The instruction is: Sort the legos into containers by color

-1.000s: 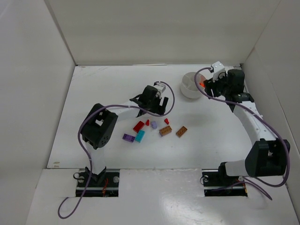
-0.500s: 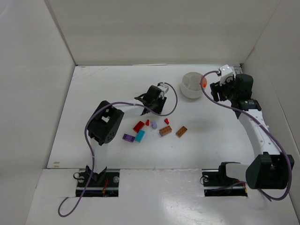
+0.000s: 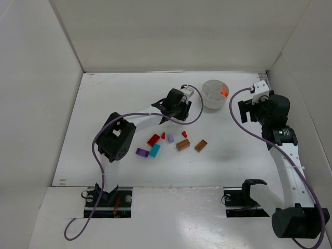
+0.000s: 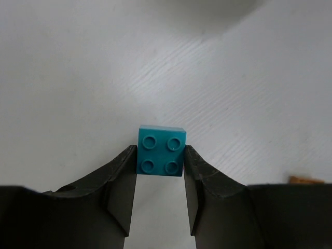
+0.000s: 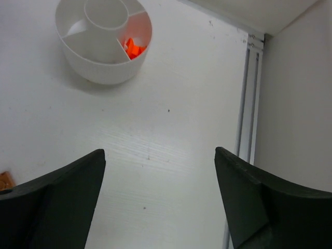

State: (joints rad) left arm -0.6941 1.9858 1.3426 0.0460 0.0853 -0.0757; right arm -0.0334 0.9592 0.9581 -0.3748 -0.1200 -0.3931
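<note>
My left gripper [image 3: 182, 110] [image 4: 160, 171] is shut on a teal four-stud lego [image 4: 161, 150], held above the table just left of the round white tub [image 3: 214, 94] [image 5: 104, 39]. The tub's right wedge holds orange pieces [image 3: 224, 93] [image 5: 135, 48]. My right gripper [image 3: 248, 108] [image 5: 158, 171] is open and empty, right of the tub. On the table lie a red brick [image 3: 153, 139], small red pieces [image 3: 163, 135] [image 3: 184, 134], a lilac piece [image 3: 170, 138], two brown bricks [image 3: 182, 144] [image 3: 201, 145], a purple brick [image 3: 141, 152] and a teal brick [image 3: 154, 150].
White walls enclose the table on the left, back and right. A metal rail [image 5: 244, 104] runs along the right wall's foot, close to my right gripper. A brown brick's edge [image 4: 306, 180] peeks in at the right of the left wrist view.
My left gripper has moved back and right toward the tub. My right arm has drawn back to the right, away from the tub; orange pieces now show inside the tub.
</note>
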